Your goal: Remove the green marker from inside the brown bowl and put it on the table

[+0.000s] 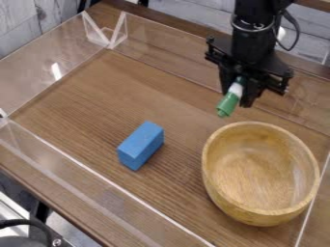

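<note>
Three loose items on the desk [91, 96], noted left to right: blue block [141, 145] left of centre, lying flat; brown bowl [261, 172] at the lower right, upright and empty; green marker [231, 100] above and behind the bowl's far rim, out of the bowl altogether.

My claw [240, 91] is clenched on the green marker's upper part. The marker hangs tilted, green end lowest and poking out below my fingers. That end looks clear of the desk, though from this single view I cannot tell how close it is to the wood.

Judgement: extraction done; the step in hand is the set-down.

How to do it well:
- Lower straight down over the bare wood behind the bowl, keeping apart from the rim so the marker neither knocks it nor drops back inside.
- Go slowly; the tilted marker will meet the desk end-first and may pivot in my grip.
- Release only once that end rests on the wood, so the marker tips over gently.
- Risk: a round barrel may roll toward the bowl or the clear wall [52, 68]. Lift away vertically.
</note>
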Tool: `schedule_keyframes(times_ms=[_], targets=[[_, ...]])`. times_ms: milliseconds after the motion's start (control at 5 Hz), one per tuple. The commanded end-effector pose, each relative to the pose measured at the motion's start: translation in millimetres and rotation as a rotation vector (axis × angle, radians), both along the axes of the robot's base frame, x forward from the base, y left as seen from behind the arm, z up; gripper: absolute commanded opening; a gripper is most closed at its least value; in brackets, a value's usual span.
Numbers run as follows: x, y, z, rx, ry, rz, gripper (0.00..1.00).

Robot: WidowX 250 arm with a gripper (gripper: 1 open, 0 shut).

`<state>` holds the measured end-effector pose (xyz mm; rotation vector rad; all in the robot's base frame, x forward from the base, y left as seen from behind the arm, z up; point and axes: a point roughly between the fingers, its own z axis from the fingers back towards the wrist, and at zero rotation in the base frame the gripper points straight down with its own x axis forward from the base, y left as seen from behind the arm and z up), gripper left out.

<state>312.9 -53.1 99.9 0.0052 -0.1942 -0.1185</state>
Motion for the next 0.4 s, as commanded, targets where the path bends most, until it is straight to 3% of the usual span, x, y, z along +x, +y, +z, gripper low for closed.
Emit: schedule_keyframes(times_ms=[0, 200], targets=[[12.5, -1.9, 25.1, -0.004, -0.094, -0.007, 0.0], [13.6, -2.4, 25.3, 0.002, -0.101, -0.009, 0.0]])
